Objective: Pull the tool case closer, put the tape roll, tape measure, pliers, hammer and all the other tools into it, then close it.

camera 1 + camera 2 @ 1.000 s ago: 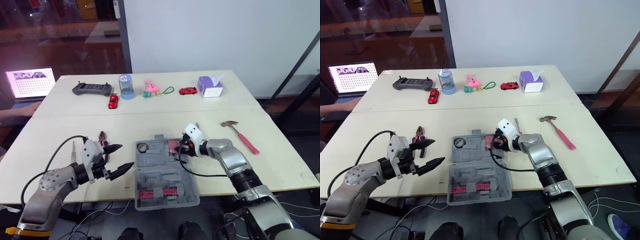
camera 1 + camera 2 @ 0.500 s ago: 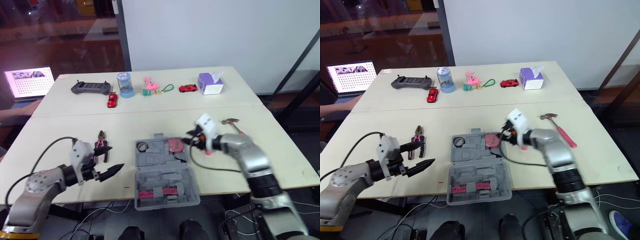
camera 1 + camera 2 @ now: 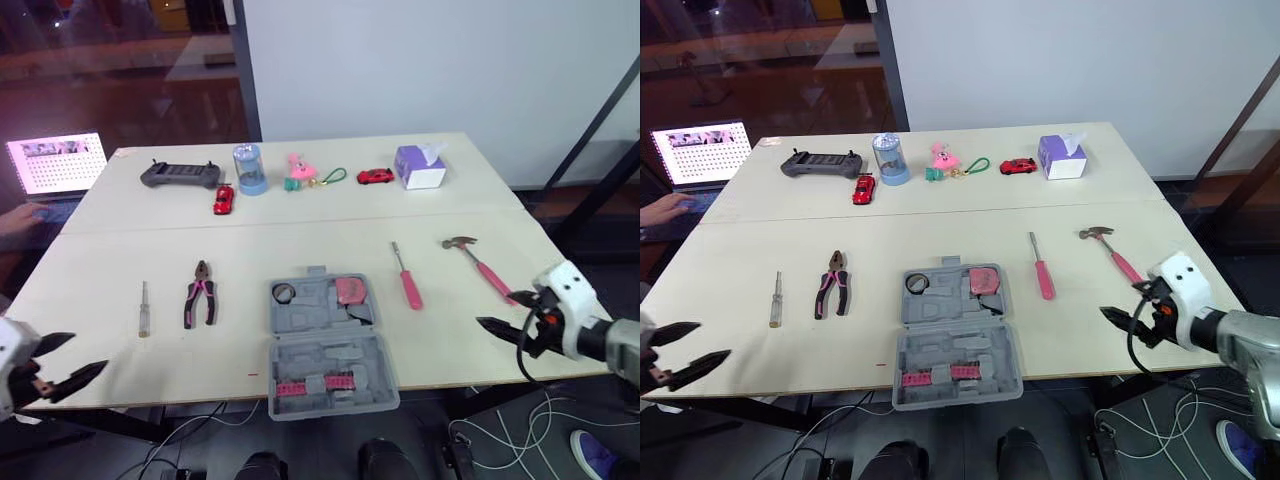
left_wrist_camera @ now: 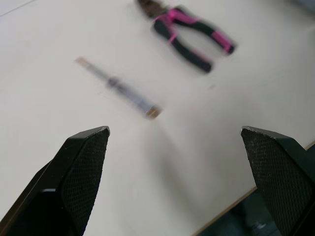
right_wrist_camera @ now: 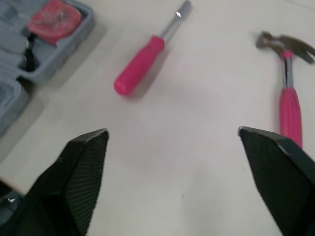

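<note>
Your left gripper [image 3: 88, 351] and right gripper [image 3: 497, 310] both hang spread wide, empty. The tool case [image 3: 322, 356] lies open between the pliers [image 3: 199, 296] and the pink screwdriver [image 3: 410, 289].

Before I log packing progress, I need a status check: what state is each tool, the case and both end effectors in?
Tool case: open.
Tape measure: in the case.
Tape roll: in the case.
Pliers: on the table, outside the case.
Hammer: on the table, outside.
Pink screwdriver: on the table, outside.
Small screwdriver: on the table, outside.
Left end effector: open, empty.
Right end effector: open, empty.
</note>
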